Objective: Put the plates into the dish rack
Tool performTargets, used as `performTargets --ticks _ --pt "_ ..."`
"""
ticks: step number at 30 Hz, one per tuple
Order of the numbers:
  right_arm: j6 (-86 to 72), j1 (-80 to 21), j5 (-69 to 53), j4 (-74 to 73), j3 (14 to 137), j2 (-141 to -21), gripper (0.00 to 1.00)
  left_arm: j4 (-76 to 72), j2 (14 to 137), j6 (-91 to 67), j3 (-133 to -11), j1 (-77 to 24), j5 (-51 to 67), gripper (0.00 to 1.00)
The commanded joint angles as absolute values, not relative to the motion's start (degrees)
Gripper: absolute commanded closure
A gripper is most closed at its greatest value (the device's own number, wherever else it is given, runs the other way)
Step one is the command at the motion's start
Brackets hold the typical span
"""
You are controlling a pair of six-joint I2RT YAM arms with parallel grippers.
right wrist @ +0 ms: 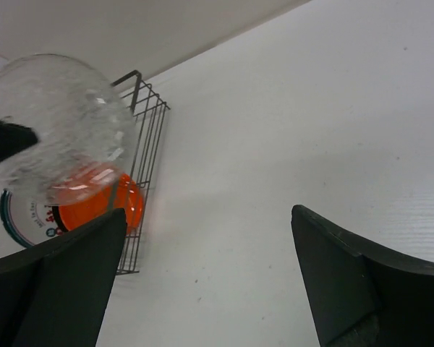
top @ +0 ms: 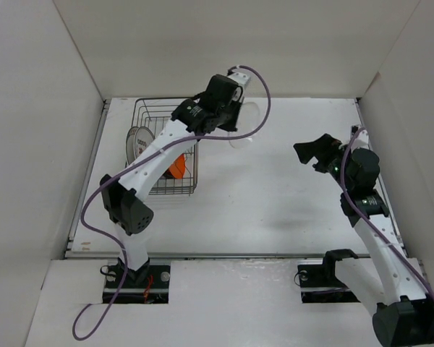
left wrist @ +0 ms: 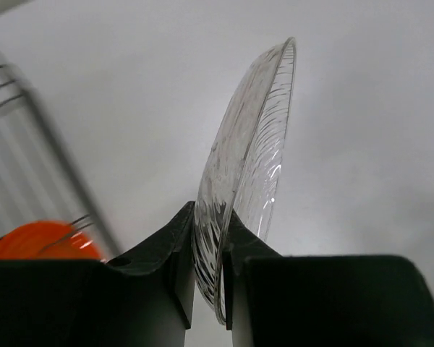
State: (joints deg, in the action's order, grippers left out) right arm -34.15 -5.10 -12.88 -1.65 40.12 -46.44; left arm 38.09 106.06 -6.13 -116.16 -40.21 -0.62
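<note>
My left gripper (top: pixel 233 116) is shut on the rim of the clear see-through plate (top: pixel 247 124) and holds it on edge in the air, just right of the dish rack (top: pixel 146 108). In the left wrist view both fingers pinch the clear plate (left wrist: pixel 257 159) between them, gripper (left wrist: pixel 220 253). The orange plate (top: pixel 177 168) stands in the rack's near right part and shows in the left wrist view (left wrist: pixel 47 242). White plates (top: pixel 136 141) stand at the rack's left. My right gripper (top: pixel 315 150) is open and empty, well right of the rack. A black plate shows in part, just left of the orange plate.
White walls enclose the table on the left, back and right. In the right wrist view the open gripper (right wrist: pixel 210 275) faces the clear plate (right wrist: pixel 58 123), the rack's wire side (right wrist: pixel 148 144), the orange plate (right wrist: pixel 94 206) and a dark-rimmed white plate (right wrist: pixel 25 220).
</note>
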Motion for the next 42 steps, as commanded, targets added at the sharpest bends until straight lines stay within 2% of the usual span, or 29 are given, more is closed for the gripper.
performTargets --ticks 1,2,6,9,24,42 --pt "-34.45 -5.8 -9.14 -2.63 42.63 -47.63 0.0 45.18 97.93 -6.94 -115.07 -39.02 -33.11 1.0" --pt "-34.45 -5.8 -8.62 -2.64 42.63 -48.59 0.0 43.61 95.82 -6.94 -108.18 -38.41 -35.4 1.0" --pt "-34.45 -6.33 -8.61 -2.64 42.63 -50.62 0.0 39.05 88.26 -8.26 -97.08 -37.89 -49.78 1.0" --pt "-34.45 -6.33 -8.61 -2.64 42.01 -51.42 0.0 39.2 87.01 -9.67 -93.35 -35.25 -51.94 1.0" --pt "-34.45 -6.86 -5.37 -4.39 39.9 -49.75 0.0 41.84 93.87 -13.62 -92.11 -30.68 -35.52 1.0" --pt "-34.45 -6.86 -5.89 -4.39 39.38 -50.27 0.0 41.22 96.59 -13.1 -88.51 -30.15 -30.5 1.0"
